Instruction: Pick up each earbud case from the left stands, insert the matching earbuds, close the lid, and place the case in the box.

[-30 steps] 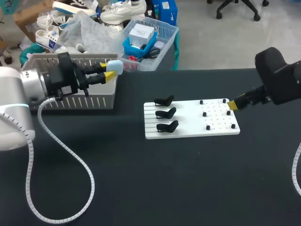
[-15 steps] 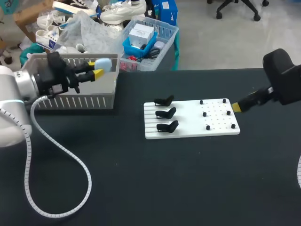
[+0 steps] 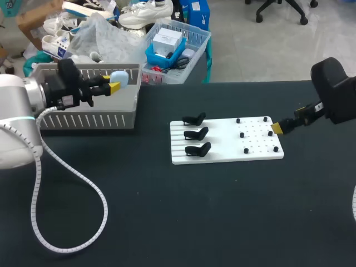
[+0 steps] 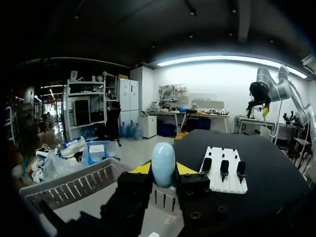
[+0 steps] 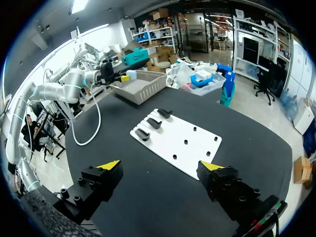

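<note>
My left gripper (image 3: 114,84) is clamped on the pale blue earbud case (image 3: 119,77), one yellow-tipped finger on each side, spread only as wide as the case itself; the wrist view shows the case (image 4: 163,163) standing out past the tips, rounded end forward, and it looks closed. I judge it is held level and high like this because it hangs over the open top of the grey box (image 3: 83,119), whose slatted wall lies just beneath and ahead of the fingers; from here the case only needs lowering or letting go, so this reads to me as the placing step.

My right gripper (image 3: 276,128) has its jaws spread wide and holds nothing; it hovers above the table just beside the near edge of the white board (image 3: 222,156), well apart from the left gripper, and I take that as parked out of the way.

The three black stands (image 3: 196,133) lie far ahead of the right fingers on the board's other end, all bare; the small black pegs (image 3: 245,135) sit closer to them, and I cannot tell whether any is an earbud.
</note>
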Robot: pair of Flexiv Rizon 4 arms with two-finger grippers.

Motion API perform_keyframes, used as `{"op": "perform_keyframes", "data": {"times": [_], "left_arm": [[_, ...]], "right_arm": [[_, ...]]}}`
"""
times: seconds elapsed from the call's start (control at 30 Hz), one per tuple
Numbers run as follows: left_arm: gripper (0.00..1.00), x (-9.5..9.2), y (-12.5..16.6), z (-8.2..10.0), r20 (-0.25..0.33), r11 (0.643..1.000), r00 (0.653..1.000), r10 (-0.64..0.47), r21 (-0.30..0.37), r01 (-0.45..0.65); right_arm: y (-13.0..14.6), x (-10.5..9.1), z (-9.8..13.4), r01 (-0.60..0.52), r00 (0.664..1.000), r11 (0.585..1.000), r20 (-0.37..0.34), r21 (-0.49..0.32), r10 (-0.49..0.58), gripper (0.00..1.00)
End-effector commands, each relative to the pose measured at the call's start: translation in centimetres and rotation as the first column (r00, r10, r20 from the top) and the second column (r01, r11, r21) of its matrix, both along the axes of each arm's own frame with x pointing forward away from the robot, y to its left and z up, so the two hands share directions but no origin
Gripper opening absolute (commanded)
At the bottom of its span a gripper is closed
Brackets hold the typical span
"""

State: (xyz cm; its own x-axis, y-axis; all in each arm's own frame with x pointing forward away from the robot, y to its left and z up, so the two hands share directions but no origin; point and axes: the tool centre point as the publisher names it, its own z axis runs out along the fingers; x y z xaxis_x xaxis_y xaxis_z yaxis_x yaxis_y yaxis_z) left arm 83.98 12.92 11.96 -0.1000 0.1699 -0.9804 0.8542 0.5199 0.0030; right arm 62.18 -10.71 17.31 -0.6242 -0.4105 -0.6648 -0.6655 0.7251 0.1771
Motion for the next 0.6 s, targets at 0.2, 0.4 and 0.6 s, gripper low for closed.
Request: {"op": "perform_keyframes", "data": {"times": [0.2, 0.4, 0.6], "left_arm": [[0.0, 1.1, 1.1, -2.1, -0.026, 0.999, 0.999, 0.023, 0.03, -0.022], [0.0, 1.7, 1.4, -2.4, -0.042, 0.998, 0.999, 0.029, 0.051, -0.027], [0.07, 2.2, 1.8, -2.5, -0.058, 0.998, 0.998, 0.023, 0.059, -0.019]], "right_arm": [[-0.1, 0.0, 0.0, -0.002, 1.0, 1.0, 0.0, 0.002, 0.002, 1.0], [-0.1, 0.0, 0.0, -0.002, 1.0, 1.0, 0.0, 0.002, 0.002, 1.0], [-0.1, 0.0, 0.0, -0.002, 1.0, 1.0, 0.0, 0.002, 0.002, 1.0]]}}
